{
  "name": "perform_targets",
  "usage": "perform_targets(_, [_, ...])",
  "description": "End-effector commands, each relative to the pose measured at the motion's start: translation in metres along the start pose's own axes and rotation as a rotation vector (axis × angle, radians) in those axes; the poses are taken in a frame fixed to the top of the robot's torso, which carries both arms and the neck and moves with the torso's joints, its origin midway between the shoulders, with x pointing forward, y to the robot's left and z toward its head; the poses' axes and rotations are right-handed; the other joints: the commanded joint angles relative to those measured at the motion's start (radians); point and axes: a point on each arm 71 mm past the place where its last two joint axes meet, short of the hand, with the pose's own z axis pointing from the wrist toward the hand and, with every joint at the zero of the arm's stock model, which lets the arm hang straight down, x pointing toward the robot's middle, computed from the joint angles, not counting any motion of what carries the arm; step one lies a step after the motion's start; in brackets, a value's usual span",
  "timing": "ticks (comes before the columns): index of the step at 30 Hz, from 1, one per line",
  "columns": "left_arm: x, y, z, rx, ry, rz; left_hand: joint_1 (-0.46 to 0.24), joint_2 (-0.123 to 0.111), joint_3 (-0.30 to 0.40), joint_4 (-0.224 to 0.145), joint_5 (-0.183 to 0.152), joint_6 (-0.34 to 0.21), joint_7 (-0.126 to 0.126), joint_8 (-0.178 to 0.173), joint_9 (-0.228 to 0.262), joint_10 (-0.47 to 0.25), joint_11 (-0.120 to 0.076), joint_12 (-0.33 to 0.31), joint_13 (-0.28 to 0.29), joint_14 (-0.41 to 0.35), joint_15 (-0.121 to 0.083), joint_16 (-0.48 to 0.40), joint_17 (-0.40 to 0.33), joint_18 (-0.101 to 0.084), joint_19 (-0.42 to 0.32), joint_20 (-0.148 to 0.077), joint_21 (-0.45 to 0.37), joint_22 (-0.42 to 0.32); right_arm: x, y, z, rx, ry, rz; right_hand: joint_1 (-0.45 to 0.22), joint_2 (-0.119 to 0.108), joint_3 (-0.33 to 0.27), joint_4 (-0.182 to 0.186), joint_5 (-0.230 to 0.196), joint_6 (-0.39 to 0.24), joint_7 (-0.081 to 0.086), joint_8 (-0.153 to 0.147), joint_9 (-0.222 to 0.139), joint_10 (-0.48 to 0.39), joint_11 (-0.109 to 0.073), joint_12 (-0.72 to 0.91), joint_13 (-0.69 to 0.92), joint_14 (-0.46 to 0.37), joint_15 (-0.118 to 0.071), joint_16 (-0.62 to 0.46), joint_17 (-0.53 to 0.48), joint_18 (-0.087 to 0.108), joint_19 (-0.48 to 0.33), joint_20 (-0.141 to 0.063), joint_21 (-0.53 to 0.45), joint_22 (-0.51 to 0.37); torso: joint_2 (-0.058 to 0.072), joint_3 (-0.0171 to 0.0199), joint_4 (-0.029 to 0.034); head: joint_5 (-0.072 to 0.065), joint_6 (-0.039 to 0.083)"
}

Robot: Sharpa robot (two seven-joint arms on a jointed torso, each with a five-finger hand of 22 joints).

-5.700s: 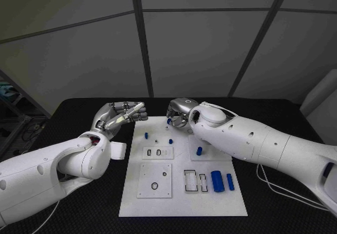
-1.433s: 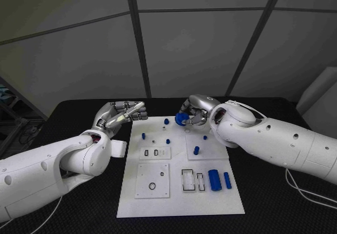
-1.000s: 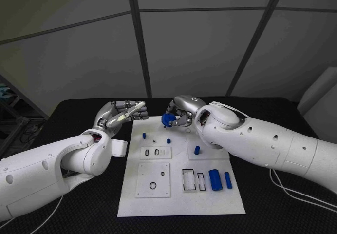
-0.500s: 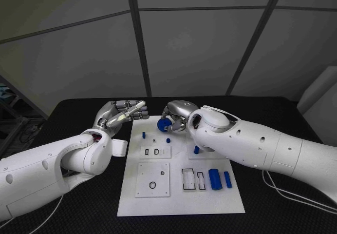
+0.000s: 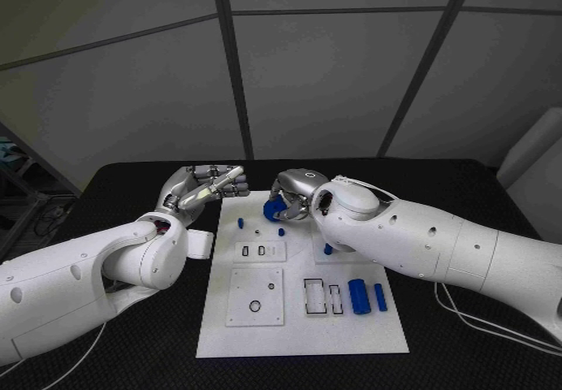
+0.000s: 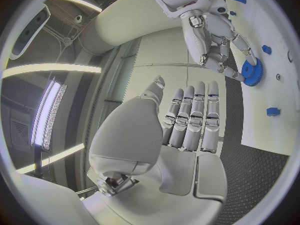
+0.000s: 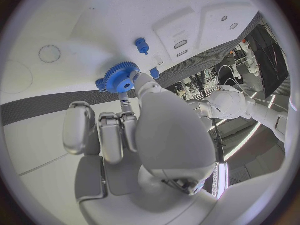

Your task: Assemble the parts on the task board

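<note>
So the right hand (image 5: 293, 195) is up at the far end of the white rectangular task board (image 5: 352, 333), and it's got a blue toothed plastic gear (image 5: 274, 210) pinched in its fingertips. The right wrist view shows it best: the gear (image 7: 120, 77) sits right at the tips of the fingers (image 7: 128, 116), hub hole facing the camera, held just above the white plate (image 7: 94, 20). From the left wrist view the same gear (image 6: 252, 73) hangs at the ends of the right hand's fingers (image 6: 220, 60), over the board's far edge.

The left hand (image 5: 205, 188) holds nothing. It's parked beside the board's far left corner with its fingers held nearly straight together. In its own wrist view the fingers (image 6: 190, 120) lie side by side, close together.

On the board itself: a small blue peg (image 5: 241, 222) stands near the left side just short of the gear, and another small blue peg (image 5: 281, 231) is close to it toward the middle. A short blue piece (image 5: 326, 249) sits on the raised white square under the right forearm. Nearer the robot, a fat blue cylinder (image 5: 357, 296) and a thinner blue rod (image 5: 379, 298) lie side by side, next to a black-outlined rectangular slot (image 5: 314, 296). A black ring (image 5: 256, 309) lies on the white square plate on the board's near left.
</note>
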Motion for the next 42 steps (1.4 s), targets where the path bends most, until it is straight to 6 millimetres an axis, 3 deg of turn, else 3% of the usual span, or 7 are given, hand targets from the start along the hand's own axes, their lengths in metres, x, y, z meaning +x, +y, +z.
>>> perform_targets(1, [0.002,-0.002,0.000,0.008,0.017,-0.002,-0.003,0.008,0.002,-0.006,-0.003,0.005,0.001,-0.004,0.000,-0.003,-0.003,-0.005,0.000,-0.003,0.001,-0.004,0.000,0.000,0.003,0.003,-0.005,-0.001,0.000,0.000,0.001,0.002,-0.006,-0.009,-0.022,-0.006,0.006,-0.001,-0.036,-0.038,0.008,-0.024,-0.001,0.010,0.012,-0.011,0.142,0.106,0.006,0.005,0.262,-0.011,-0.001,0.007,-0.002,-0.003,0.000,0.0000,-0.0008,0.002,0.000])
perform_targets(5, [0.002,-0.002,0.000,0.008,0.017,-0.002,-0.003,0.008,0.002,-0.006,-0.003,0.005,0.001,-0.004,0.000,-0.003,-0.003,-0.005,0.000,-0.003,0.001,-0.004,0.000,0.000,0.003,0.003,-0.005,-0.001,-0.001,0.000,0.003,0.003,-0.017,-0.007,-0.035,-0.019,0.002,-0.008,-0.112,-0.181,0.008,-0.095,-0.004,-0.007,0.015,-0.025,0.122,0.106,0.011,0.005,0.263,-0.010,-0.004,0.015,-0.003,-0.005,0.000,0.0006,-0.0013,0.002,0.000])
perform_targets(9, [0.002,-0.002,0.000,0.007,0.017,-0.003,-0.003,0.008,0.002,-0.006,-0.003,0.005,0.001,-0.005,0.000,-0.003,-0.003,-0.006,0.000,-0.003,0.001,-0.005,0.000,0.000,0.002,0.003,-0.005,-0.002,0.000,-0.001,0.003,0.007,-0.016,-0.008,-0.044,-0.024,-0.002,-0.006,-0.124,-0.233,0.008,-0.102,-0.005,-0.015,0.015,-0.033,0.112,0.106,0.011,0.005,0.263,-0.010,-0.004,0.016,-0.004,-0.006,-0.001,0.0006,-0.0006,0.001,0.000])
perform_targets(23, [0.001,-0.001,0.000,0.000,0.020,-0.004,-0.003,0.008,0.002,-0.007,-0.003,0.005,0.001,-0.005,0.000,-0.003,-0.003,-0.006,0.000,-0.003,0.001,-0.006,0.000,0.000,0.002,0.003,-0.006,-0.002,0.000,-0.002,0.002,0.001,-0.003,-0.006,-0.068,-0.031,-0.018,0.012,-0.132,-0.160,0.009,-0.086,0.007,-0.025,0.017,-0.041,0.102,0.106,0.013,0.005,0.263,-0.008,-0.009,0.017,-0.007,-0.011,-0.001,0.0012,-0.0020,0.000,0.002])
perform_targets(27, [0.001,-0.001,0.000,0.000,0.021,-0.004,-0.003,0.008,0.002,-0.007,-0.003,0.005,0.001,-0.005,0.000,-0.003,-0.003,-0.006,0.000,-0.003,0.001,-0.006,0.000,0.000,0.002,0.003,-0.006,-0.002,-0.011,-0.006,-0.009,-0.035,-0.117,0.061,-0.069,-0.023,-0.014,0.013,-0.086,-0.130,0.010,-0.075,0.011,-0.014,0.018,-0.031,0.114,0.106,0.013,0.005,0.263,-0.009,-0.006,0.018,-0.006,-0.008,-0.002,0.0028,-0.0018,-0.002,0.007])
perform_targets(35, [-0.003,-0.001,0.000,-0.001,0.017,-0.001,-0.004,0.008,0.002,-0.007,-0.003,0.004,0.001,-0.006,0.000,-0.004,-0.002,-0.007,0.000,-0.003,0.002,-0.007,0.000,0.000,0.002,0.003,-0.006,-0.002,-0.031,-0.049,-0.053,-0.041,-0.165,0.250,-0.064,-0.018,-0.005,0.002,-0.087,-0.090,0.013,-0.061,0.013,-0.025,0.019,-0.042,0.100,0.102,0.015,-0.001,0.247,-0.003,-0.024,0.019,-0.020,-0.037,-0.006,0.0022,-0.0147,0.001,0.013])
perform_targets(42, [-0.006,-0.001,0.000,-0.004,0.017,0.000,-0.002,0.010,0.002,-0.008,-0.003,0.006,0.000,-0.006,0.000,-0.003,-0.003,-0.006,0.000,-0.001,0.001,-0.006,0.000,0.000,0.003,0.003,-0.006,-0.002,-0.040,-0.116,-0.093,0.055,-0.097,0.345,-0.054,-0.020,0.000,-0.011,-0.095,-0.069,0.012,-0.056,0.013,-0.029,0.019,-0.048,0.094,0.099,0.014,-0.005,0.236,-0.001,-0.031,0.019,-0.027,-0.049,-0.009,0.0063,-0.0312,-0.002,0.022])
